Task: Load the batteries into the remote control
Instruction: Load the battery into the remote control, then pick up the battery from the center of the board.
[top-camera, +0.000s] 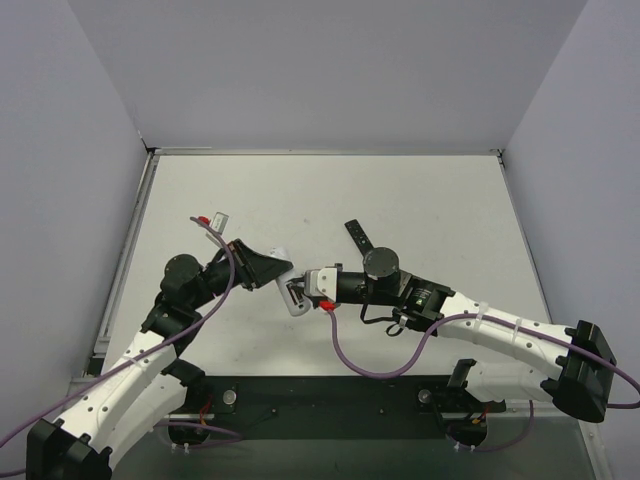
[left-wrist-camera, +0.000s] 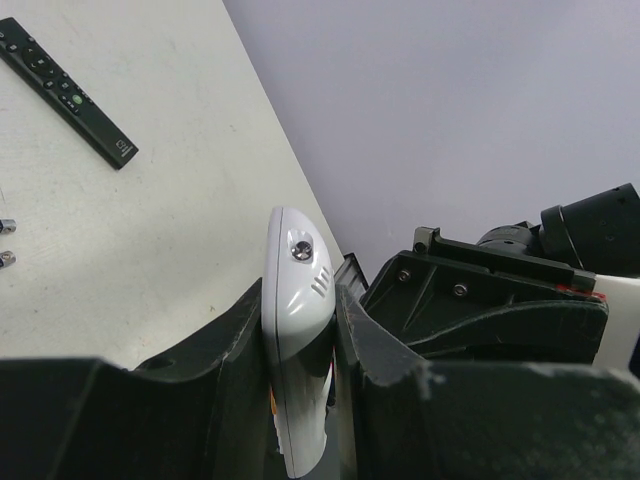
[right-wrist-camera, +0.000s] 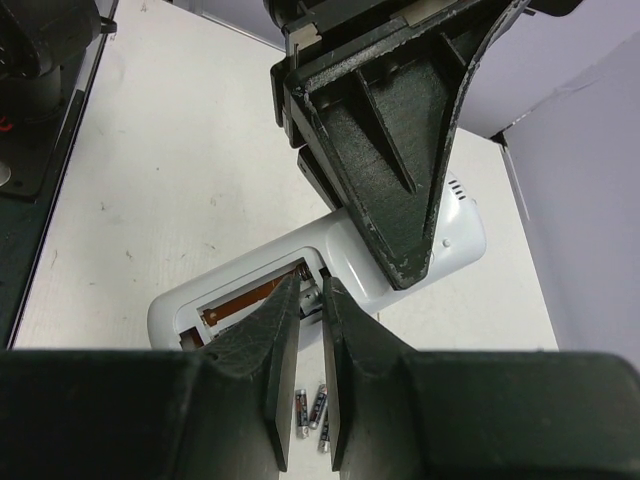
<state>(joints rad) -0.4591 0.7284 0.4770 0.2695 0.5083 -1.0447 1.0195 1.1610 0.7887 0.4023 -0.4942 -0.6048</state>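
My left gripper (top-camera: 275, 272) is shut on the remote control (top-camera: 296, 298), holding the white body on edge above the table; its jaws press on both faces (left-wrist-camera: 295, 290). In the right wrist view the remote control (right-wrist-camera: 460, 240) shows its open back compartment with a spring and a brown strip. My right gripper (right-wrist-camera: 312, 285) has its tips at that compartment, shut by the spring. Three loose batteries (right-wrist-camera: 312, 408) lie on the table below. My left gripper's dark finger (right-wrist-camera: 390, 150) covers the remote's far half.
A slim black remote (top-camera: 358, 238) lies flat on the table behind the grippers, also in the left wrist view (left-wrist-camera: 65, 90). Two small battery ends (left-wrist-camera: 6, 258) show at that view's left edge. Grey walls enclose the table on three sides.
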